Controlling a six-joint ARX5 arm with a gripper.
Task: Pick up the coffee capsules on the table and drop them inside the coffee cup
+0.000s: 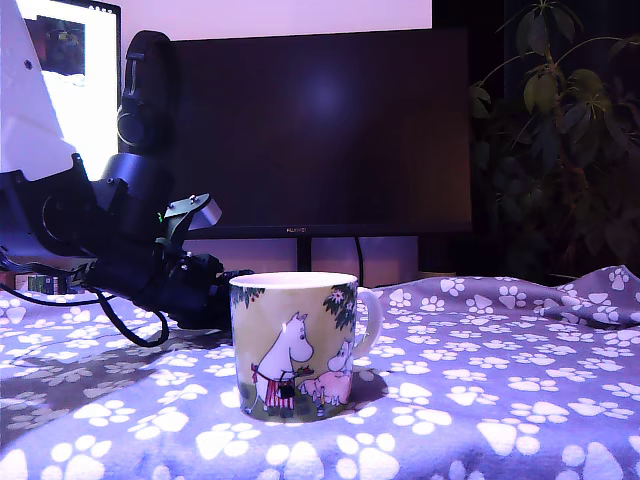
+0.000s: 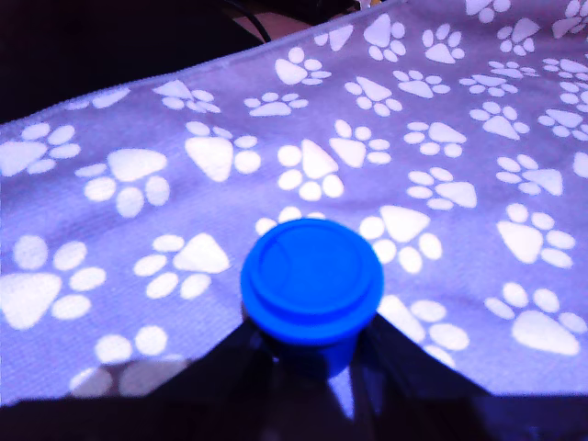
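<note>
Paw-print table [image 1: 480, 400]: exterior shows coffee cup [image 1: 293, 345]; wrist shows blue capsule [image 2: 311, 285].

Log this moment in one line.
tool low, at exterior view's left of mug | blue capsule between jaws, grip unclear | mug upright, contents hidden

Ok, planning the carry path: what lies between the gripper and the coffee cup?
In the exterior view, only the table's bare paw-print cloth shows between the gripper and the coffee cup; the cup hides part of that stretch.

paw-print table [image 1: 520, 400] — coffee cup [image 1: 293, 345], blue capsule [image 2: 311, 287]
</note>
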